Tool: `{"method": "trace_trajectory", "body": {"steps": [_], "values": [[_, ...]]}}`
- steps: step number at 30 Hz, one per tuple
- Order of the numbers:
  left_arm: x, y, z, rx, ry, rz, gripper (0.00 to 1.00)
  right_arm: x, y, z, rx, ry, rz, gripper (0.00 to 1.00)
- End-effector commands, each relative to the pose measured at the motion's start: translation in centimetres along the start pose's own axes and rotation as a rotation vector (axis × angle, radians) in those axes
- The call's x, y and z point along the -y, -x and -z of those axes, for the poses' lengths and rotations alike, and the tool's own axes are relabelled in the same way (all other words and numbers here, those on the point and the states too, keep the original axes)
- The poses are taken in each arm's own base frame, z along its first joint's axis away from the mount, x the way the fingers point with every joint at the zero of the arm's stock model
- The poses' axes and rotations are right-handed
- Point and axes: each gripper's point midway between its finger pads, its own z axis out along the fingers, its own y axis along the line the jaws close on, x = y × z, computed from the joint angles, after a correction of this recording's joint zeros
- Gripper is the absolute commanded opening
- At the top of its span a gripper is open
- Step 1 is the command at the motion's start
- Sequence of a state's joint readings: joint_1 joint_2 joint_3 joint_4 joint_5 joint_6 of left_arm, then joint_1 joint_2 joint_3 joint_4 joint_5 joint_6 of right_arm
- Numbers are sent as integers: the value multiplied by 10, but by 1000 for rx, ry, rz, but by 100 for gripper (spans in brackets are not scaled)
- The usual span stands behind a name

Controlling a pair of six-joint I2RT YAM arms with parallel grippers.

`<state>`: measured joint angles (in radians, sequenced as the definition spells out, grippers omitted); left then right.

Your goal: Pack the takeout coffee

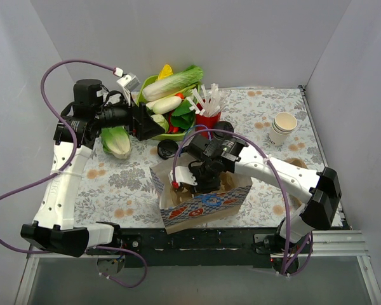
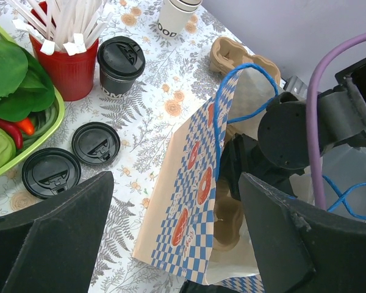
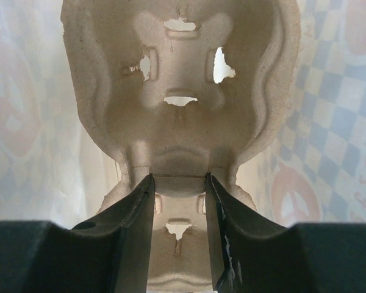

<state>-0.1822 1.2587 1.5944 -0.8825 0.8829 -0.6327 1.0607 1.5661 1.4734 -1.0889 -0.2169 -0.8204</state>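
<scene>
On my far left the left gripper [image 1: 149, 124] hovers over the near edge of the green tray [image 1: 153, 86] of vegetables, its fingers [image 2: 49, 238] spread wide with nothing between them; a loose cabbage [image 1: 116, 141] lies on the table just below that arm. Right of the tray stands the red straw holder [image 2: 67, 67], and the takeout coffee [image 2: 121, 64] sits upright on the tablecloth just beside it, lid on, with two loose black lids [image 2: 96, 143] lying flat nearer to me. Next comes the checked paper bag [image 1: 203, 203], open at the top. My right gripper [image 3: 178, 183] is down inside it, fingers narrowed onto the middle ridge of a pulp cup carrier [image 3: 180, 91]. Far right, the stacked white cups [image 1: 283, 127] stand well apart
</scene>
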Motion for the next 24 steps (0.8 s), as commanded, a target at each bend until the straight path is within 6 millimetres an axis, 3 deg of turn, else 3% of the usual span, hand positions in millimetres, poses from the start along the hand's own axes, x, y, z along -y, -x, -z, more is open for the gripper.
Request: {"method": "trace_trajectory", "body": {"steps": [1, 16, 24], "values": [[7, -3, 6, 5, -10, -11, 85, 6, 5, -10, 43, -11, 37, 1], [-1, -11, 6, -16, 7, 10, 85, 0, -22, -48, 6, 20, 82, 1], [-6, -16, 7, -23, 22, 25, 85, -5, -31, -58, -9, 42, 103, 1]]}}
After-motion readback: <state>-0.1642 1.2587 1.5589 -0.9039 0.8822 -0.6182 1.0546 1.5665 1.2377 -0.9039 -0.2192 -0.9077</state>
